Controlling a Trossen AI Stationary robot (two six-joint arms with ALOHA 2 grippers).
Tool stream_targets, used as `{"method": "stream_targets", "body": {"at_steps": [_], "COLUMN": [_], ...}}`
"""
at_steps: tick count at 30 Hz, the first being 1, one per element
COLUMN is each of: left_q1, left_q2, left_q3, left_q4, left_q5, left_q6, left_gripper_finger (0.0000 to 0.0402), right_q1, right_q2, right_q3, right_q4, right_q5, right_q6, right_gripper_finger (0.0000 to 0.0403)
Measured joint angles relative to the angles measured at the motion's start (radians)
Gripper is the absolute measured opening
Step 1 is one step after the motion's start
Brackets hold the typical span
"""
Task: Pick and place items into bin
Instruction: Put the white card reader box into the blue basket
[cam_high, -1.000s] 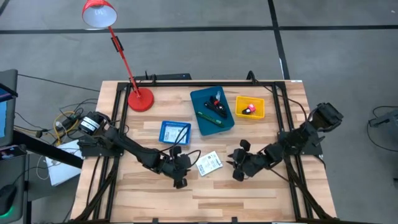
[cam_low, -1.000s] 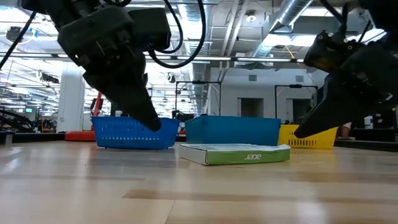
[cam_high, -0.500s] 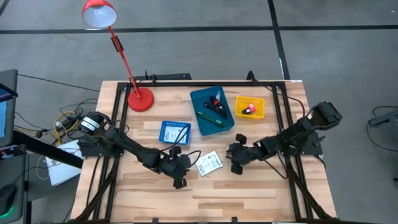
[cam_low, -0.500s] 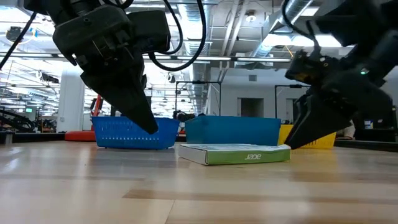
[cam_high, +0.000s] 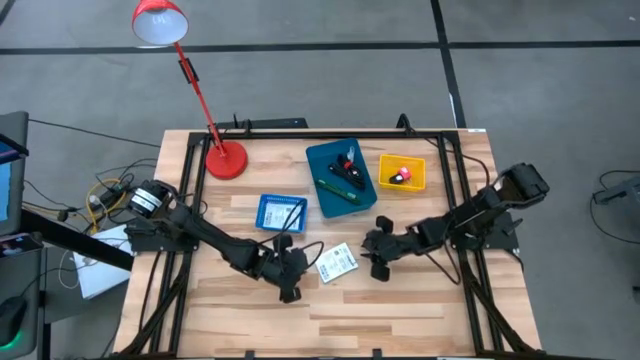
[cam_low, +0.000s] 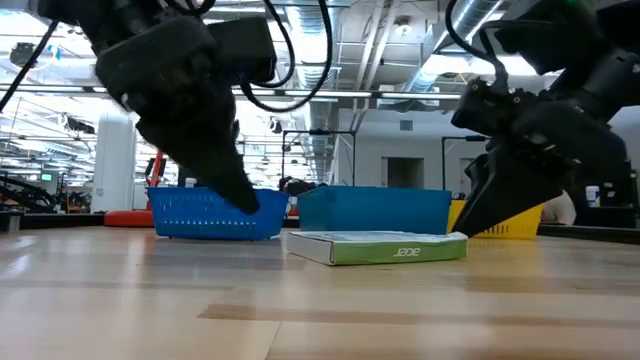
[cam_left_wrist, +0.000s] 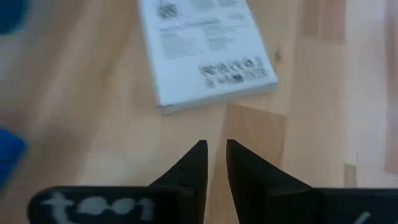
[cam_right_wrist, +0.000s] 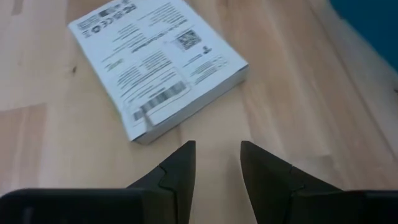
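Observation:
The white printed flat packet (cam_high: 337, 263) lies flat on the wooden table, between my two grippers; it also shows in the low view (cam_low: 375, 246). My left gripper (cam_high: 303, 264) (cam_left_wrist: 214, 147) waits just left of it, fingers open by a narrow gap. My right gripper (cam_high: 366, 247) (cam_right_wrist: 214, 147) is low over the table just right of the packet (cam_right_wrist: 155, 65), open and touching nothing. The black pieces with red accents (cam_high: 347, 165) and the green pen (cam_high: 333, 188) lie in the teal bin (cam_high: 318, 160). The pink bit (cam_high: 402, 175) lies in the yellow bin (cam_high: 385, 180).
A small blue basket (cam_high: 282, 213) stands on the table left of the teal bin. A red desk lamp's base (cam_high: 226, 158) sits at the far left corner. Bare wood lies toward the near edge (cam_high: 330, 320). A dark frame (cam_high: 300, 133) borders the table.
My right gripper has moved toward the table's left and slightly toward the far edge, closing in on the packet's right side while staying low and open. The packet has stayed where it was.

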Motion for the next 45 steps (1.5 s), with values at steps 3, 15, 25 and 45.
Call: {"method": "stream_targets", "body": {"at_steps": [3,15,25,45], "left_q1": [-0.012,-0.056,-0.034,-0.026], "left_q2": [0.055,0.140,0.148,0.148], "left_q3": [0.000,0.008,0.006,0.005], "left_q4": [0.010,0.082,0.158,0.182], "left_q5": [0.029,-0.098,-0.118,-0.105], "left_q6": [0.035,0.114,0.159,0.127], "left_gripper_finger": [0.0047,0.0092,0.0094,0.0094], "right_q1": [0.014,0.007,-0.007,0.029], "right_q2": [0.000,0.000,0.000,0.000], "right_q3": [0.000,0.000,0.000,0.000], "right_q4": [0.001,0.000,0.104,0.094], "right_q5": [0.000,0.002,-0.031,0.009], "right_q6": [0.000,-0.034,-0.063,-0.033], "right_gripper_finger": [0.0120,0.0120,0.0120,0.0120]}}
